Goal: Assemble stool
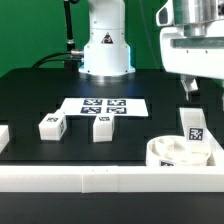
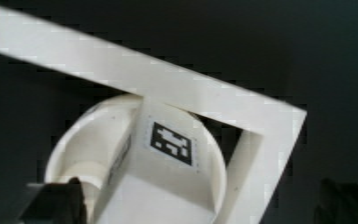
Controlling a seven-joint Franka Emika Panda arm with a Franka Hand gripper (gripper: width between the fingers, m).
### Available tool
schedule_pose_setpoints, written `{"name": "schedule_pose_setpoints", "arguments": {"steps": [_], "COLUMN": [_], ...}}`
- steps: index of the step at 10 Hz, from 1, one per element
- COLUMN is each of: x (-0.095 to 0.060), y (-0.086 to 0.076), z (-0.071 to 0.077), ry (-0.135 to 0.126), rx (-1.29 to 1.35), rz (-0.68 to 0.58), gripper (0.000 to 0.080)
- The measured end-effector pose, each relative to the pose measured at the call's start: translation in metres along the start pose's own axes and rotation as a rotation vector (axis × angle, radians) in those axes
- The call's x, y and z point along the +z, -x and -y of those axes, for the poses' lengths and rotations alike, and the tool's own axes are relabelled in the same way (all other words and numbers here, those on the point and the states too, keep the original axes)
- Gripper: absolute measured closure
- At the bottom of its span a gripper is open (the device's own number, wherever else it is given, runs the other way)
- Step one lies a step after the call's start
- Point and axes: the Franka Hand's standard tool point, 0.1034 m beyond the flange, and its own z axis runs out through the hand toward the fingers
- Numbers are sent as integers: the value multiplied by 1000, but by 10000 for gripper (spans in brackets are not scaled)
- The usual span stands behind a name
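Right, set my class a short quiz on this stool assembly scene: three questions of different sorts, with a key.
1. How many loose legs stand on the table, away from the seat disc?
2. True or false: the claw is gripping a leg.
3. Where is the third leg? A) on the marker board B) upright at the seat disc C) against the robot base

Key: 1. Two. 2. False; the claw hangs above the third leg, apart from it, holding nothing. 3. B.
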Motion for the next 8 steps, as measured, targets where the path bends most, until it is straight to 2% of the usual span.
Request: {"name": "schedule_pose_setpoints", "arguments": {"steps": [2,3,5,6,8], "x": [1,3,-1,-3,-3], "y": [1,3,0,-2,-4], "z": [-1,-3,-1,0,0], "ry": [11,42,64,73,71], "rx": [-206,-333,-688,-844,-1040], "rz": [1,10,18,27,24], "gripper": [150,150,150,150,150]}}
